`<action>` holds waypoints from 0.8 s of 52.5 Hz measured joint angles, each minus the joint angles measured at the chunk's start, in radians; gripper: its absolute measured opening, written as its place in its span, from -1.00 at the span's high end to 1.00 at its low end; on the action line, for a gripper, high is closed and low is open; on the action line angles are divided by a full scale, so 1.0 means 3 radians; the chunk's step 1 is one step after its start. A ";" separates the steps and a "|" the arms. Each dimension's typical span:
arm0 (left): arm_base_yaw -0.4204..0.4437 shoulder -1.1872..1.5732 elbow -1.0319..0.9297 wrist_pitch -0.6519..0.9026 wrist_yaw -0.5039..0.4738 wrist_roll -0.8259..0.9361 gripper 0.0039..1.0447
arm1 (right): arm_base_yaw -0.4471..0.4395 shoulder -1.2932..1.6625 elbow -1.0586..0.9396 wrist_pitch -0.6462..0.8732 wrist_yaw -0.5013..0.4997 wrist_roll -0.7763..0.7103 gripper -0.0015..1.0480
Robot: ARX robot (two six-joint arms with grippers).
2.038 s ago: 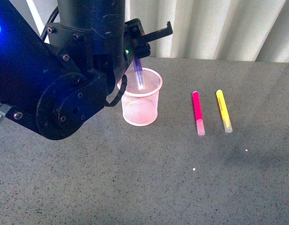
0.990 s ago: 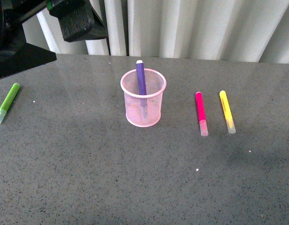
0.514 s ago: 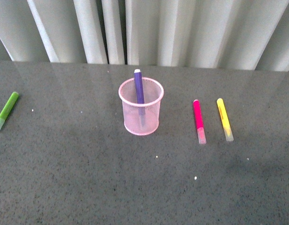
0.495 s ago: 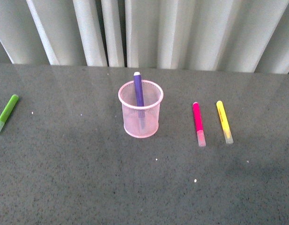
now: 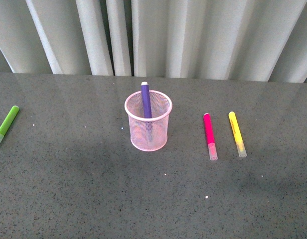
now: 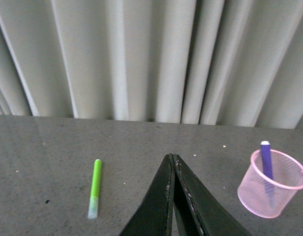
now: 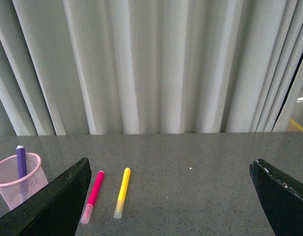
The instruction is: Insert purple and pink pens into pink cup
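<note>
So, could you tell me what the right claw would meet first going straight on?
Likely the curtain, though depth is unclear. The pink pen and yellow marker lie off the line of the open right claw, toward the pink cup.

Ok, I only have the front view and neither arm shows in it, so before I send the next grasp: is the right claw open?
Observer: Yes. The right wrist view shows the right claw wide open and empty.
Operator: And the other one?
Observer: The left claw is shut tight, holding nothing.
Operator: Does the right wrist camera have the pink pen in sight?
Observer: Yes. It sees the pen lying flat on the table beside the yellow marker, ahead of the open claw and not touching it.
</note>
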 joint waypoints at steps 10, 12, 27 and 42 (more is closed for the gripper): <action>0.0037 -0.0585 -0.0051 -0.0510 0.0006 0.0000 0.93 | 0.0000 0.0000 0.0000 0.0000 -0.0001 -0.0001 -0.87; 0.0037 -0.0676 -0.0051 -0.0594 0.0006 0.0000 0.93 | 0.0000 0.0000 0.0000 0.0000 0.0000 0.0000 -0.87; 0.0037 -0.1358 -0.0052 -0.1226 0.0008 0.0000 0.93 | 0.0000 0.0000 0.0000 0.0000 0.0000 0.0000 -0.87; 0.0037 -0.1806 -0.0052 -0.1666 0.0008 0.0000 0.93 | 0.0000 0.0000 0.0000 0.0000 0.0000 -0.0001 -0.87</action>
